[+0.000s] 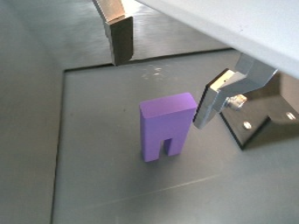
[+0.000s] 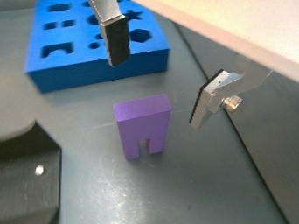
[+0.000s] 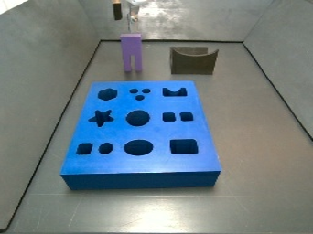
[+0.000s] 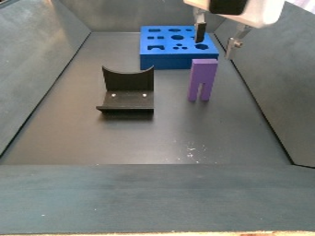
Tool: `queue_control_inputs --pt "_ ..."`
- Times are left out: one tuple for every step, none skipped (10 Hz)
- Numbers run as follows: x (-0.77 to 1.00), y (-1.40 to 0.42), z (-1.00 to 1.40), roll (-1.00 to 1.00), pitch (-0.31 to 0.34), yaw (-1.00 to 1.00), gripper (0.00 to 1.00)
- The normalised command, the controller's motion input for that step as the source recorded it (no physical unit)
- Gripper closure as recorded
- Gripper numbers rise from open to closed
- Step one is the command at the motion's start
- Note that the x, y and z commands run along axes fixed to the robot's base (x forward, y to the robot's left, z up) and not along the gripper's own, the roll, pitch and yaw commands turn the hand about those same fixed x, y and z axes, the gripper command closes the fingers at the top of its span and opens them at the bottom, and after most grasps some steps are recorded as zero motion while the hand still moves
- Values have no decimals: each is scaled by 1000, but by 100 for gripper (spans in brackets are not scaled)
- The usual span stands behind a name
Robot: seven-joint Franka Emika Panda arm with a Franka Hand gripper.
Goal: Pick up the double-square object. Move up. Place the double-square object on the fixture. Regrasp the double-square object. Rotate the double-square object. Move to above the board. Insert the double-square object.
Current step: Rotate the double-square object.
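The board (image 3: 141, 137) lies flat on the floor, its star, hexagon, round and square cut-outs facing up; it also shows in a wrist view (image 2: 82, 52) and in a side view (image 4: 179, 46). The fixture (image 3: 192, 60) stands beyond the board's far edge in that side view, well apart from it, notch up (image 4: 125, 92). The block (image 3: 131, 52) (image 4: 204, 78) stands upright on the floor beside the fixture, its slotted end down (image 2: 143, 129). The gripper (image 2: 158, 74) hangs above the block, fingers (image 2: 114, 41) spread wide with nothing between them, clear of the block (image 1: 167, 127).
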Motion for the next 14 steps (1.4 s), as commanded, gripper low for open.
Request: queue_control_inputs --pt "47 0 -39 2 -13 1000 0" --pt "47 0 -39 2 -14 1000 0" --pt "47 0 -39 3 -15 1000 0" --pt "47 0 -38 3 -17 1000 0" --pt "47 0 -38 3 -18 1000 0" --pt "47 0 -38 3 -21 1000 0" --pt "47 0 -38 4 -23 1000 0" --pt "47 0 -38 5 -27 1000 0" --pt "47 0 -38 5 -30 1000 0" --pt "46 0 -39 7 -39 1000 0" --pt "46 0 -39 7 -44 1000 0" --pt "45 -1 -40 8 -50 711 0" --pt "44 -1 -40 8 -50 543 0" --pt "42 -1 -41 8 -48 303 0"
